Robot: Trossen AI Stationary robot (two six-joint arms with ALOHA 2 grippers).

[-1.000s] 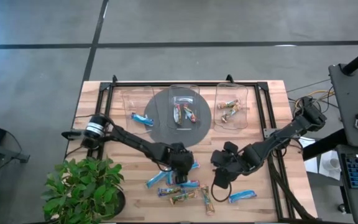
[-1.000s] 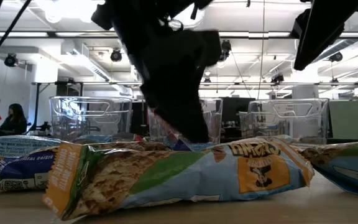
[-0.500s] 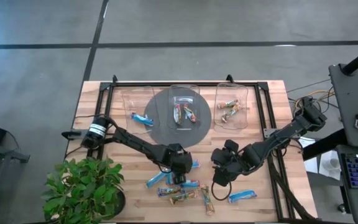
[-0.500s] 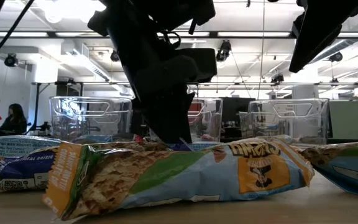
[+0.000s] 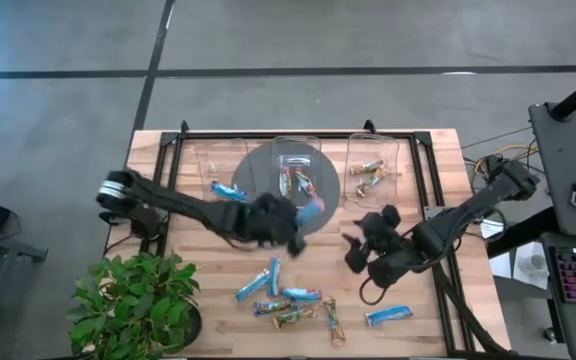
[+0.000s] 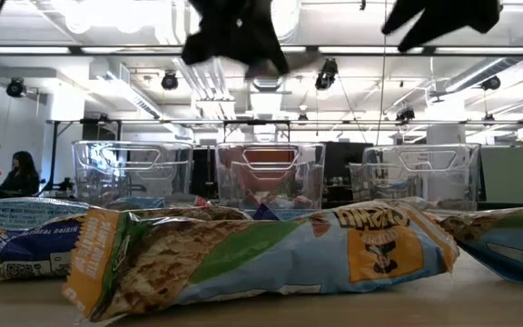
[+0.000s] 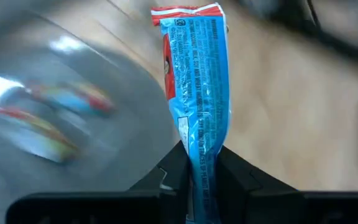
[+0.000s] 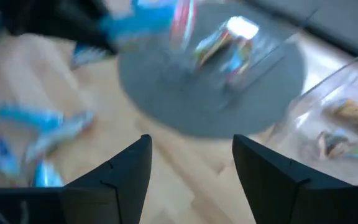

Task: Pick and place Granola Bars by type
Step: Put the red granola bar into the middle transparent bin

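My left gripper (image 5: 301,220) hangs above the table by the near right rim of the grey disc (image 5: 258,200), shut on a bright-blue granola bar (image 7: 194,74) with a red end. My right gripper (image 8: 191,168) hovers open to its right (image 5: 360,250), with nothing between its fingers. Several more bars (image 5: 288,300) lie flat on the wood near the front edge. Three clear bins stand at the back: the left one (image 5: 218,165) holds a blue bar, the middle one (image 5: 298,165) multicoloured bars, the right one (image 5: 373,175) brown and gold bars. My left gripper pinches the blue bar between its two fingers at the end opposite the red one (image 7: 199,146). The bar sticks straight out in line with the fingers, its red end (image 7: 188,14) free. It is lifted clear of the table.
A potted plant (image 5: 133,300) stands at the near left corner. A black rail frame (image 5: 428,190) runs along the table's sides and back. One blue bar (image 5: 388,315) lies apart at the near right. Large in the low view lie wrapped bars (image 6: 261,254).
My left gripper has shut on a blue bar in the pile near the front edge and has risen with it toward the far edge, to the grey disc; the bar is lifted clear. My right gripper has risen and drawn back a little toward the far right.
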